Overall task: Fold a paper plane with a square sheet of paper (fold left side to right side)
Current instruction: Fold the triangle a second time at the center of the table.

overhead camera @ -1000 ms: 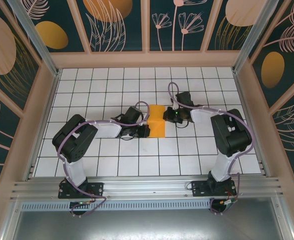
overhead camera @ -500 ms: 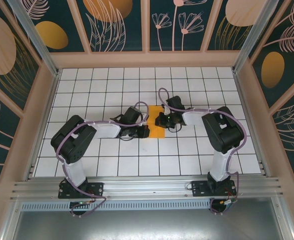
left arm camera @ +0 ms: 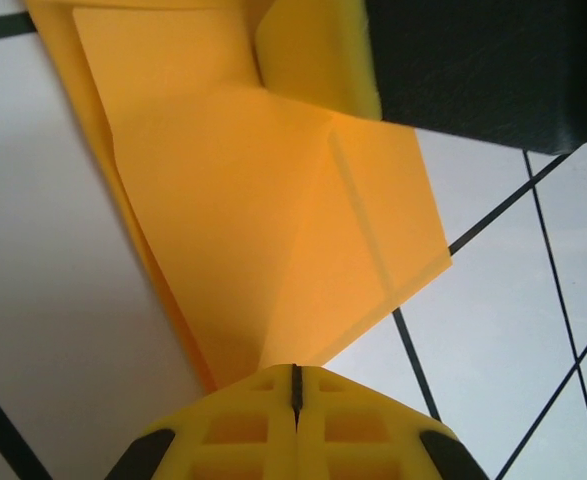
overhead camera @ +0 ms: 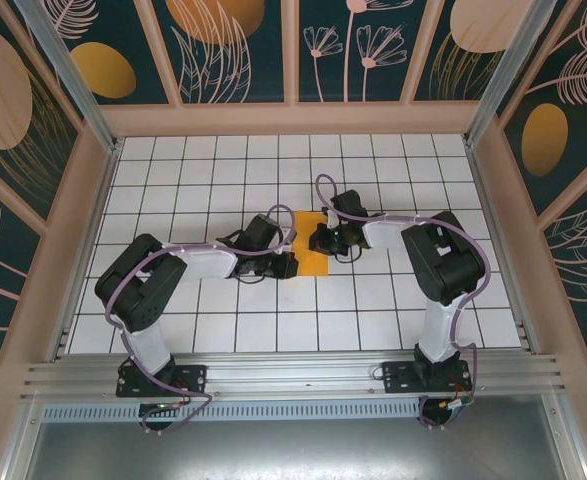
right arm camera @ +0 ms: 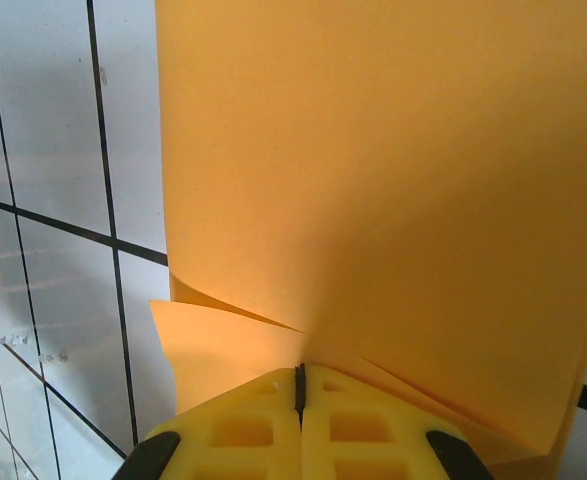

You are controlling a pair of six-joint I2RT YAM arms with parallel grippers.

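Observation:
The square sheet of paper [overhead camera: 316, 263] lies on the white grid tiles, folded into a narrow orange-yellow strip of creased layers about one tile wide. In the left wrist view the paper [left arm camera: 253, 220] shows overlapping flaps, and my left gripper [left arm camera: 295, 368] is shut with its tips at the paper's near corner. That same left gripper [overhead camera: 292, 264] sits at the strip's left edge. My right gripper [overhead camera: 320, 240] rests on top of the strip. It is shut [right arm camera: 299, 370], tips pressed against the paper [right arm camera: 393, 180], where a layer lifts slightly. One of its yellow fingers [left arm camera: 313, 50] presses the far flap.
White grid tiles [overhead camera: 213, 170] surround the paper. Low wooden walls [overhead camera: 293, 118] with dark floral panels enclose the table. The arm bases [overhead camera: 158, 380] stand on the aluminium rail at the near edge.
My right gripper has slid left from beside the paper onto it, and the paper now looks narrower. The left gripper has stayed at the left edge, and its arm's elbow has shifted slightly left.

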